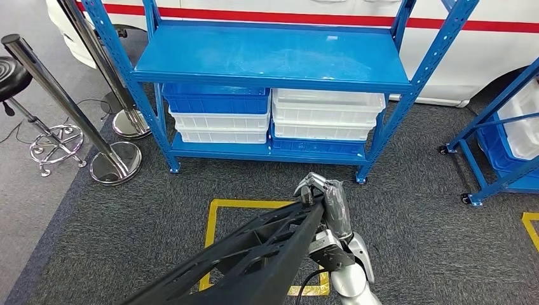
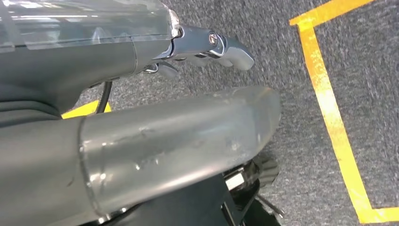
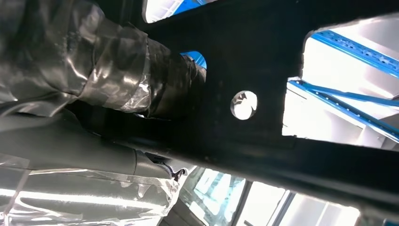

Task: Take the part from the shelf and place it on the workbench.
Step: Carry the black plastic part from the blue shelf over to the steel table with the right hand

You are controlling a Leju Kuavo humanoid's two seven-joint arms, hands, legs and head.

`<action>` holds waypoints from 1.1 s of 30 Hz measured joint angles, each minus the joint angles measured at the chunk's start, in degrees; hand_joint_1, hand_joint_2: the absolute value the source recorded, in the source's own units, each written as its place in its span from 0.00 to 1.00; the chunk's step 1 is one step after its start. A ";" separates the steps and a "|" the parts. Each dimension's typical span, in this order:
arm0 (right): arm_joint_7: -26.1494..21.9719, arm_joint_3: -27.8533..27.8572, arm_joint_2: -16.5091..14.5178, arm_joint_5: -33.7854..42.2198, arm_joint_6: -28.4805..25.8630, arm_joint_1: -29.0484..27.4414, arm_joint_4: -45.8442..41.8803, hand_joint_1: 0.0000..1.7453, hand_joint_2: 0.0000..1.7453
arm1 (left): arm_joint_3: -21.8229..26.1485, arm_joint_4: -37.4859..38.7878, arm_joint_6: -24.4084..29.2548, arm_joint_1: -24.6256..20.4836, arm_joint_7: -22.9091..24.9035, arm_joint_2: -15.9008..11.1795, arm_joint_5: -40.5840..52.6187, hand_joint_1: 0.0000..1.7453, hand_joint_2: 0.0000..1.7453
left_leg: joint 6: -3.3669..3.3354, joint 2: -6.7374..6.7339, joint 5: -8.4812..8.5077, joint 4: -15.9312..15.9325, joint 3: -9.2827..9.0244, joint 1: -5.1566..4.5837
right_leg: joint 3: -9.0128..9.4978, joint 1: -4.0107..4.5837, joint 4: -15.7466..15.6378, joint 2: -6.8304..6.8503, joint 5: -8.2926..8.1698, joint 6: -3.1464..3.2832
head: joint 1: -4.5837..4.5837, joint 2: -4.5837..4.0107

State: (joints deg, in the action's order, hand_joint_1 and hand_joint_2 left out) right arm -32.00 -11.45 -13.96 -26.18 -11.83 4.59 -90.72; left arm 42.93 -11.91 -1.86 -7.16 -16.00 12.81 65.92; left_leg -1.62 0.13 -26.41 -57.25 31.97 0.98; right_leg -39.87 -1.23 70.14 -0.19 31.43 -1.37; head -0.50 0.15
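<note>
The part (image 1: 254, 254) is a long black frame with cut-out openings. It runs from the bottom left of the head view up to my right hand (image 1: 328, 204), which grips its upper end above the grey carpet in front of the blue shelf (image 1: 273, 58). Close up in the right wrist view, the tape-wrapped fingers (image 3: 141, 80) curl around the black part (image 3: 263, 66). In the left wrist view my left hand (image 2: 155, 141) hangs over the carpet with its fingers (image 2: 207, 44) stretched out away from the thumb and nothing between them.
The shelf's top board is bare; blue and white bins (image 1: 273, 114) fill the level below. Chrome stanchions (image 1: 114, 162) and a stool (image 1: 13, 76) stand at the left, and a second blue rack (image 1: 502, 140) at the right. A yellow taped square (image 1: 216, 222) marks the carpet.
</note>
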 joint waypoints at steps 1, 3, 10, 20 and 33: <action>0.00 0.03 0.01 0.00 0.00 -0.08 0.01 1.00 0.00 | 0.01 0.00 0.00 0.03 0.00 0.00 0.00 0.00 0.00 | -0.07 -0.02 -0.03 -0.04 0.01 -0.10 | -1.57 -0.01 3.28 0.00 1.11 -0.07 | 0.00 0.00; 0.00 0.10 0.01 0.00 0.01 -0.18 0.02 1.00 0.00 | 0.02 0.00 0.00 0.06 0.00 0.00 0.00 0.00 0.00 | -0.10 0.03 -0.14 -0.18 -0.04 -0.25 | -2.17 -0.01 4.45 0.01 0.22 -0.01 | -0.01 0.00; 0.02 0.24 -0.02 -0.01 -0.03 -0.10 -0.02 1.00 0.00 | 0.04 0.00 0.00 -0.04 0.00 0.07 0.00 0.00 0.00 | 1.57 0.26 -1.16 -0.89 -0.19 -0.62 | 4.78 0.50 -10.01 -0.17 -5.39 1.55 | -0.02 0.00; 0.01 0.30 -0.15 -0.02 0.01 -0.11 -0.07 1.00 0.00 | 0.07 0.00 0.01 0.08 -0.01 0.05 -0.08 0.00 0.00 | 2.68 0.17 -2.86 -10.17 5.10 -0.29 | 5.88 0.40 -10.61 -0.07 -5.02 3.08 | -0.03 0.00; 0.00 0.33 -0.11 -0.07 0.20 -0.15 0.07 1.00 0.00 | 0.76 0.00 -0.21 0.08 0.83 0.04 -0.68 0.00 0.00 | -0.33 -0.39 2.22 -0.09 2.24 -0.45 | 0.74 0.28 4.17 -0.04 3.44 0.21 | 0.00 0.00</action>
State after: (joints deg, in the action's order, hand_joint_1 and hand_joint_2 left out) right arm -32.00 -11.12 -14.06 -26.25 -11.63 4.44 -90.65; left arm 43.69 -11.91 -2.07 -7.08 -15.17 12.85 65.24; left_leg -1.95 -0.27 -24.19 -57.33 34.21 0.53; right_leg -39.13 -0.95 74.31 -0.23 34.87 -1.16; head -0.50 0.15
